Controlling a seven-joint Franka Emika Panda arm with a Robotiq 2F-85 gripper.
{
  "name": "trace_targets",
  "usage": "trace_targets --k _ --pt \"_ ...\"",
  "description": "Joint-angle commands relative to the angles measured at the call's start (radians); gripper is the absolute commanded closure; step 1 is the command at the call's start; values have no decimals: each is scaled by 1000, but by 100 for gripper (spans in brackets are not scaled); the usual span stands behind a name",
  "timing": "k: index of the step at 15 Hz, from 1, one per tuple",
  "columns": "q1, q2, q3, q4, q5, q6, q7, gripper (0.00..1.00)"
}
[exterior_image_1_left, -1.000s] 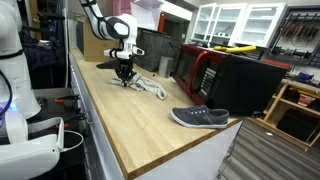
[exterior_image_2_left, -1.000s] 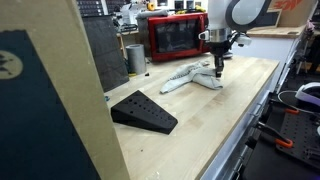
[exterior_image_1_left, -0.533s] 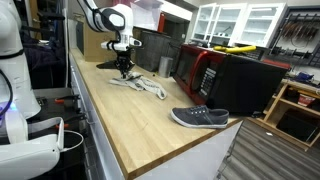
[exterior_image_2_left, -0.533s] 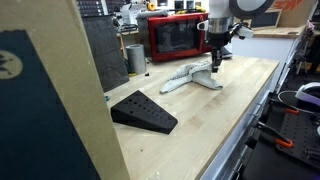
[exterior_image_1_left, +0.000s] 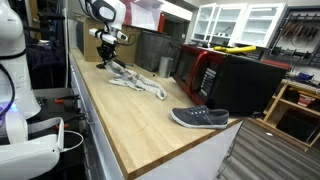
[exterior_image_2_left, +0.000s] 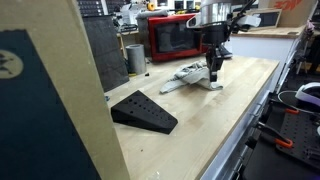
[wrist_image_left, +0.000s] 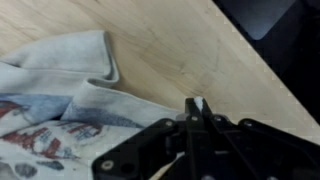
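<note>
In an exterior view the gripper (exterior_image_1_left: 107, 57) hangs over the far left end of the table (exterior_image_1_left: 120, 135), a little way above the wood. The cloth (exterior_image_1_left: 140, 82) lies in a long rumpled strip that runs from just under the fingers toward the near right. Its far end rises a little to meet the tips, and the rest lies flat. A shoe (exterior_image_1_left: 200, 118) sits well apart from the cloth at the near right edge, and a red microwave (exterior_image_1_left: 203, 70) stands to the right of the cloth by the wall. In an exterior view from the opposite end, the gripper (exterior_image_2_left: 213, 76) points straight down onto the right end of the cloth (exterior_image_2_left: 188, 78), which spreads to the left of it on the table (exterior_image_2_left: 200, 125). A black wedge (exterior_image_2_left: 143, 112) lies nearer and to the left, well apart. The microwave (exterior_image_2_left: 172, 37) stands behind the cloth, with a metal can (exterior_image_2_left: 135, 58) to its left. In the wrist view the gripper (wrist_image_left: 196, 105) has its fingers pressed together with no gap. A pale scrap shows between the tips, which looks like a pinched fold of the cloth (wrist_image_left: 60, 100). Most of the cloth lies to the left of the fingers, pale with a printed patch low down, and its edge runs in under the gripper body. Bare table (wrist_image_left: 170, 45) fills the area above and to the right of the tips.
</note>
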Motion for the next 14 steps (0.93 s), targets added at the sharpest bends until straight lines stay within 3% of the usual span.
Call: trace_targets --k 1,7,8,10,14 --pt "49 6 33 67 97 -141 -47 99" --pt "80 46 78 162 219 -362 -128 99" --pt "76 48 85 172 227 -394 -131 71" --pt "65 52 87 185 229 -447 -145 64" --pt "16 7 63 176 195 -453 -127 33"
